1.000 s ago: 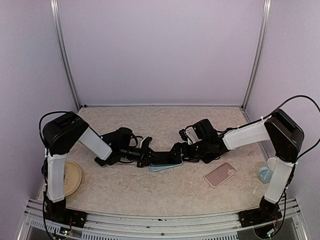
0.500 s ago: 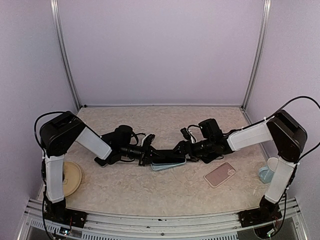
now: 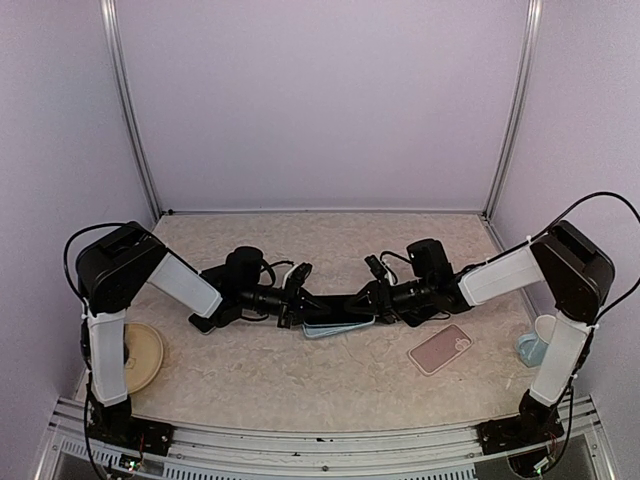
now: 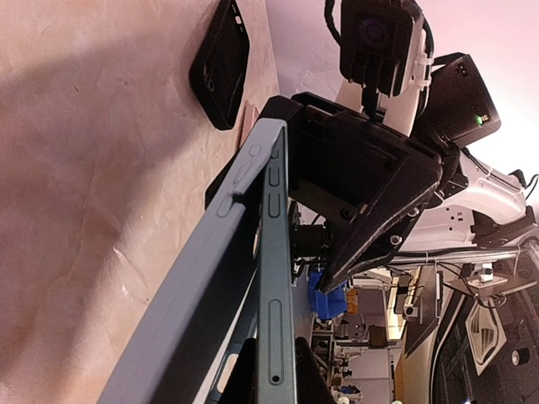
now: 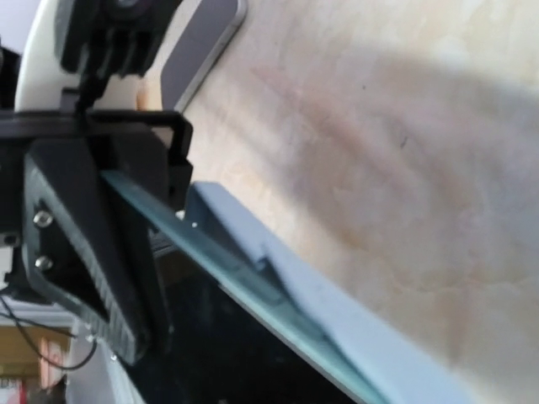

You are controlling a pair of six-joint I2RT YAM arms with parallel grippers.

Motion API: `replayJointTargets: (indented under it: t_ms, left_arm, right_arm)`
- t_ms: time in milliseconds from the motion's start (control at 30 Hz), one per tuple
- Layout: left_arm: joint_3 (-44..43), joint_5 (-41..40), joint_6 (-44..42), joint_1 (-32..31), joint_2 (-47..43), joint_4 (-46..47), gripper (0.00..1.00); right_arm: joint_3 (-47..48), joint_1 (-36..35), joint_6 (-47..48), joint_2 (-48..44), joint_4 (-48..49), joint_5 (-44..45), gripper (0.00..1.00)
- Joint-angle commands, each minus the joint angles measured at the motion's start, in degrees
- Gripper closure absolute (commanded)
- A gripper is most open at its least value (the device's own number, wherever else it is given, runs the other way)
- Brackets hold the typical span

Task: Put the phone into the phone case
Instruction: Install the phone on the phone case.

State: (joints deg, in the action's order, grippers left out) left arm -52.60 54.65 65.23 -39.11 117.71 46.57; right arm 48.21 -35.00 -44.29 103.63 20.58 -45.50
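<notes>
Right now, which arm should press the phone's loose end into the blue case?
Probably left. The left gripper is shut on one end of the blue phone case, anchoring it. The right gripper sits at the opposite end, where the phone looks seated; the loose end is at the left.

Soft even light, top view sharp, right wrist view blurred (close range), broad shadows

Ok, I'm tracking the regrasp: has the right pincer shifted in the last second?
Yes. The right pincer drew back rightward, closer to the right rear post.
</notes>
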Motion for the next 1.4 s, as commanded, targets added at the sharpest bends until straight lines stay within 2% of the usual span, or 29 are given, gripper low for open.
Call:
replayJointTargets:
  t_ms: [0,167,233,400,467,767,1033,1200,1367]
  left_arm:
    - [-1.0,0.7,-0.5,-1.2,-2.0,3.4,1.00]
    - [-0.8,1.1,0.0,-1.2,-1.8,4.2,1.00]
    - [-0.6,1.2,0.2,-1.2,-1.8,4.6,1.00]
    - [-0.3,1.5,0.6,-1.2,-1.7,5.5,1.00]
    - [-0.3,1.5,0.8,-1.2,-1.6,5.8,1.00]
    - [1.1,1.2,0.8,-0.6,-3.4,6.1,0.74]
    - [3.3,0.5,-1.0,1.6,-7.8,3.3,0.61]
    - [3.3,-1.3,-5.9,2.8,-11.9,-4.6,0.52]
    - [3.6,-3.3,-10.9,3.2,-15.8,-12.0,0.48]
  right_arm:
    - [-0.4,-0.8,-2.1,0.5,10.1,-7.9,0.41]
    - [-1.6,-0.9,-4.5,0.6,15.7,-10.0,0.49]
    - [-2.2,-0.7,-5.6,0.9,17.6,-10.8,0.56]
    - [-3.6,-0.8,-9.0,1.5,24.1,-12.8,0.66]
    - [-3.9,-0.8,-10.0,1.7,25.8,-13.2,0.74]
    - [-3.9,-0.7,-12.5,1.9,29.5,-14.4,0.94]
    - [-3.7,-0.6,-12.0,1.0,28.2,-14.9,0.99]
    - [-4.2,-0.1,-11.8,0.4,28.3,-15.0,1.00]
    - [-4.2,0.3,-11.0,-0.5,26.8,-15.2,0.99]
